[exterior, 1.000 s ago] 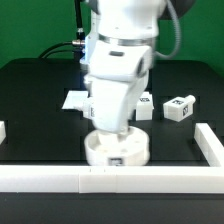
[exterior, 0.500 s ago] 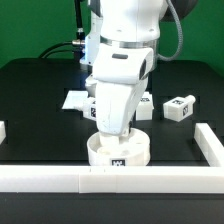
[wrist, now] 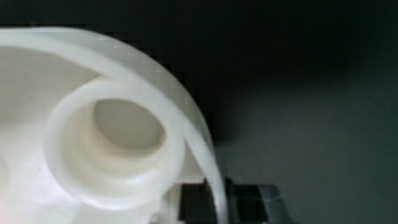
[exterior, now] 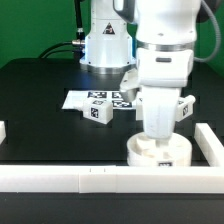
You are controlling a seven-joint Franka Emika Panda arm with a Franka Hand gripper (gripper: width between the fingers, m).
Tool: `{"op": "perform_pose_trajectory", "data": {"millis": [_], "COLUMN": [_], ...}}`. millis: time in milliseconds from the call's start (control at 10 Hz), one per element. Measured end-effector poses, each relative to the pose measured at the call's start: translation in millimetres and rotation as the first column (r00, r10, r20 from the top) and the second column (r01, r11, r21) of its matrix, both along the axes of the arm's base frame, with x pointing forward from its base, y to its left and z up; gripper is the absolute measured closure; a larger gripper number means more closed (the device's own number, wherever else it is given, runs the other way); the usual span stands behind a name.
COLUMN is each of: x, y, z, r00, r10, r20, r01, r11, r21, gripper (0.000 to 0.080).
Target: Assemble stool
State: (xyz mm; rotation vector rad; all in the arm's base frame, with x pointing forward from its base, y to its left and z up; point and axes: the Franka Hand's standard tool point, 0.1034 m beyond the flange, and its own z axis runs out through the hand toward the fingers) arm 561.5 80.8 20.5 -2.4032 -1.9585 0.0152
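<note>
The white round stool seat (exterior: 160,153) sits on the black table at the exterior view's right, close to the corner of the white rail. My gripper (exterior: 160,133) stands straight down on it. In the wrist view the seat (wrist: 71,90) fills the picture's left half with one round socket (wrist: 121,125), and its thin rim runs between my dark fingers (wrist: 260,202). The gripper (wrist: 228,203) is shut on that rim. One tagged white leg (exterior: 97,112) lies left of the arm. Another leg (exterior: 185,104) shows partly behind the arm.
The marker board (exterior: 80,100) lies flat behind the left leg. A long white border rail (exterior: 80,178) runs along the front and turns up the right side (exterior: 211,142), close to the seat. A short rail piece (exterior: 3,129) is at the left edge.
My arm has moved to the exterior view's right, taking the seat along from the front middle to the right corner. The left leg and marker board are uncovered now.
</note>
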Motion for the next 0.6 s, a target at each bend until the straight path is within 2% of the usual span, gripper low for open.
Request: {"op": "perform_pose_trajectory", "data": {"millis": [200,600], "x": [8.0,8.0], "y": [9.5,15.4], "z": [-1.0,-1.8], "r00": [1.0,0.999], "r10": [-0.006,-0.032], "r20": [-0.004,0.005], "r01": [0.006,0.032], "r11": [1.0,0.999], "r21": [0.0,0.003], "gripper": [0.0777,0.0777]}}
